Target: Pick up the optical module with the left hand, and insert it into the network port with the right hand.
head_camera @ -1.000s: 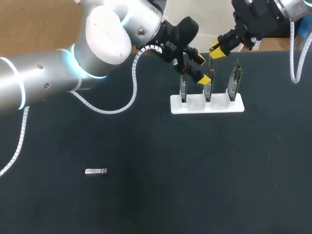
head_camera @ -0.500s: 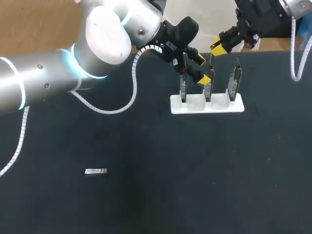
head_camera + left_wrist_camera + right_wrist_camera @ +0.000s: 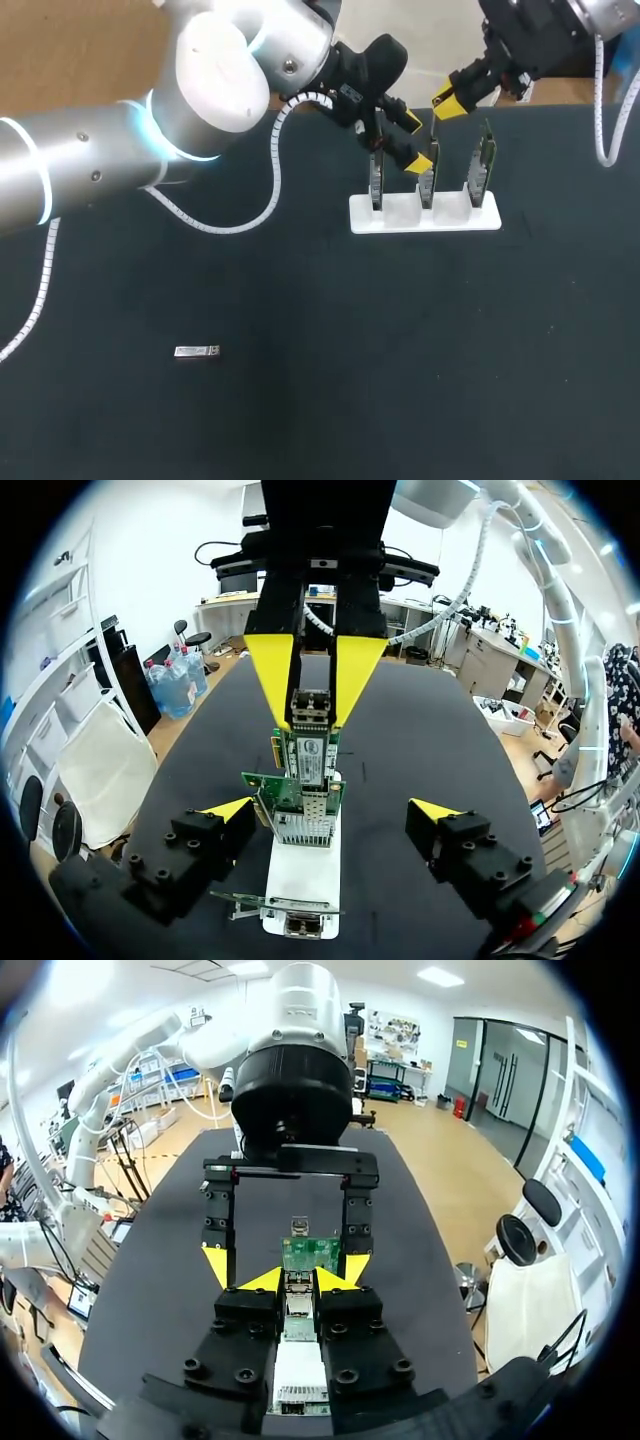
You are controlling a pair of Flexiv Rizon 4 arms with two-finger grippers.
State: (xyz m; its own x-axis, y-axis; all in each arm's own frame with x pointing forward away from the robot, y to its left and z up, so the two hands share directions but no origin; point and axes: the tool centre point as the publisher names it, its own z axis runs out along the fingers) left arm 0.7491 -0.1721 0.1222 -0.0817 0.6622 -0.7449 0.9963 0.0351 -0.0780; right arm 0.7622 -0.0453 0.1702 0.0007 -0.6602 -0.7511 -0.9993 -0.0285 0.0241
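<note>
Rack (image 3: 425,215) of upright cards (image 3: 428,182), apparently inside spread left end effector (image 3: 332,808)

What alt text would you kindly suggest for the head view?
The left gripper stands open astride a white rack of three upright cards on a dark mat. The right gripper holds a module just above; a spare module lies far off, front left.

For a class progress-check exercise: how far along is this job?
Done: one optical module is picked up; another small silver optical module lies on the black table, far from both claws. In hand: the right claw is shut on a small silver piece above the green circuit boards; the left claw is open astride them. Left: insertion.
</note>
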